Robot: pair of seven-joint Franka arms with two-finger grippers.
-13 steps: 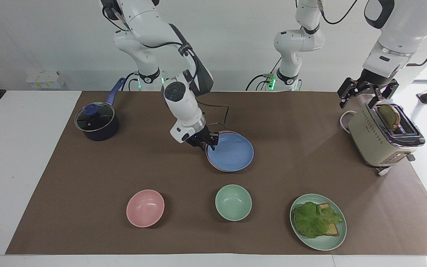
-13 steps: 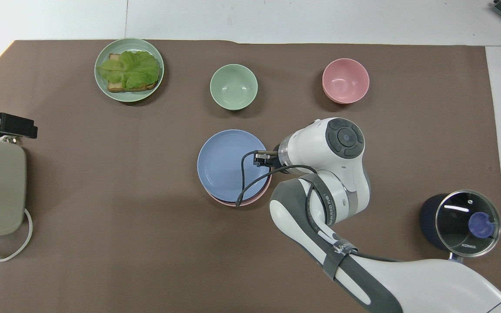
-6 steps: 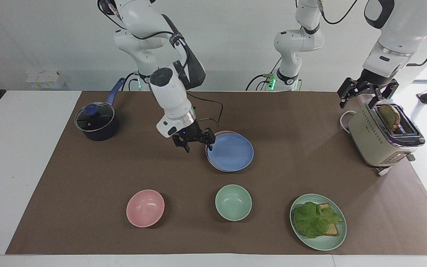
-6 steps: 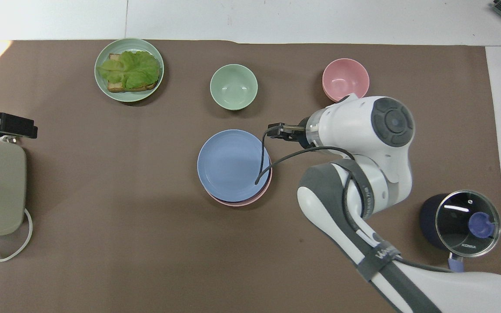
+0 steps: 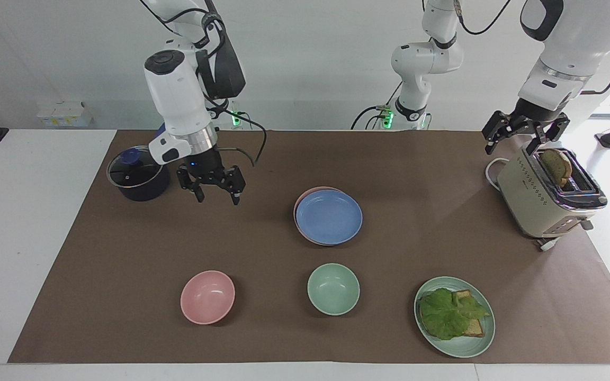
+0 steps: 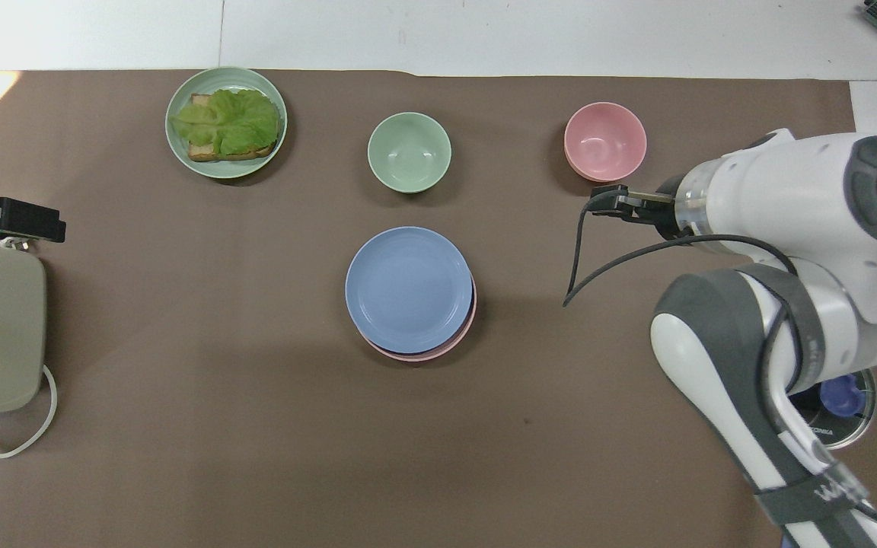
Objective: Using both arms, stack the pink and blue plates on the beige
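Facing view showed the blue plate (image 5: pixel 329 217) resting on top of the pink plate (image 5: pixel 298 210) near the middle of the brown mat (image 5: pixel 416 180) on the desk (image 5: pixel 19 222), the pink rim peeking out on the side nearer the robots and toward the right arm's end. No beige plate could be made out under the two.

The right gripper (image 5: pixel 216 194) hung in the air over bare mat, near the pink bowl and well apart from the stack; its jaws stood spread wide and held nothing. The left gripper (image 5: pixel 517 138) waited over the toaster (image 5: pixel 543 196) at the left arm's end of the desk, jaws likewise apart and empty, beside the slice of bread (image 5: pixel 556 165) sticking up from a slot.

Farther from the robots than the stack lay a pink bowl (image 5: pixel 207 297), a green bowl (image 5: pixel 333 289) and a green plate (image 5: pixel 458 346) carrying lettuce and bread.
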